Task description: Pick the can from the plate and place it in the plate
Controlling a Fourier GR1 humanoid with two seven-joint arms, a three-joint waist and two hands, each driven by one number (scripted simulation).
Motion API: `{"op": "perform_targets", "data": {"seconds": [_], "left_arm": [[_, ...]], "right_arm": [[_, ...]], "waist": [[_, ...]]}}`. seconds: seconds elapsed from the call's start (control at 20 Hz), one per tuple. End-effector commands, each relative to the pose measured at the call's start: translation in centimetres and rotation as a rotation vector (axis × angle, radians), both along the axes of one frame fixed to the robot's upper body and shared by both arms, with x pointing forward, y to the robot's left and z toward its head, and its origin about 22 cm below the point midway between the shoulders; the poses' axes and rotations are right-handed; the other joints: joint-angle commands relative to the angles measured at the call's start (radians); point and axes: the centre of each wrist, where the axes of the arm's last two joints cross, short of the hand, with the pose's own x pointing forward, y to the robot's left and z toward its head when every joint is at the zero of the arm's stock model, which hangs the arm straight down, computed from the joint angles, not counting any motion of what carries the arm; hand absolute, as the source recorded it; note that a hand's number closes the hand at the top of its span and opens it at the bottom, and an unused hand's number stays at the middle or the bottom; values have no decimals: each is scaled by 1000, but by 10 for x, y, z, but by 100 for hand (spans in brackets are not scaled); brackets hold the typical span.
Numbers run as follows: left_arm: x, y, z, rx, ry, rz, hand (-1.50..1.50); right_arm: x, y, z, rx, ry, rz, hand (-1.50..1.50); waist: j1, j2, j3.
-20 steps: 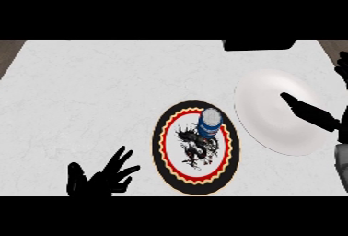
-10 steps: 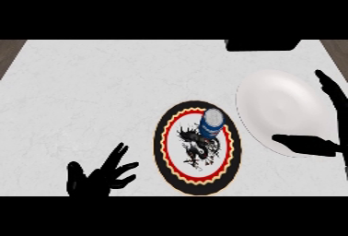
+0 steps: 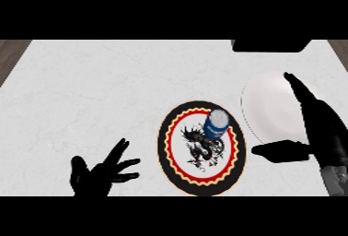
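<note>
A blue can (image 3: 217,123) with a grey top stands upright on the upper right part of a black plate (image 3: 178,162) with a red and yellow ring and a dragon picture. A plain white plate (image 3: 268,106) lies to the right of it. My right hand (image 3: 319,129) is open above the white plate, fingers stretched toward the far side and thumb pointing left toward the can, clear of the can. My left hand (image 3: 102,174) rests open at the lower left, fingers spread.
The counter's top (image 3: 102,83) is pale marble. A dark object (image 3: 270,45) sits at the far edge, above the white plate. A wooden strip (image 3: 10,55) shows beyond the counter's left edge.
My right hand has moved left and slightly down over the white plate, its fingers now reaching further and its thumb nearer the can. The can, the plates and my left hand have stayed put.
</note>
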Motion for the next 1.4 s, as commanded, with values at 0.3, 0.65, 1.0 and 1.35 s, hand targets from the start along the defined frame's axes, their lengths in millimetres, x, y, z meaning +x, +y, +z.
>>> {"op": "perform_targets", "data": {"seconds": [0.3,0.65,1.0,1.35], "left_arm": [[40,34,-4,99,-106,140,0],[51,30,10,85,-122,148,0],[28,24,-8,94,-128,121,0],[50,49,-16,76,-122,163,0]], "right_arm": [[12,64,-15,-59,156,-33,-150],[23,86,-27,-33,182,-31,-150],[30,96,-53,-105,217,-66,-150],[42,117,-55,-152,247,-98,-150]], "waist": [[-2,9,-2],[-5,8,0],[1,5,0],[-5,6,0]]}}
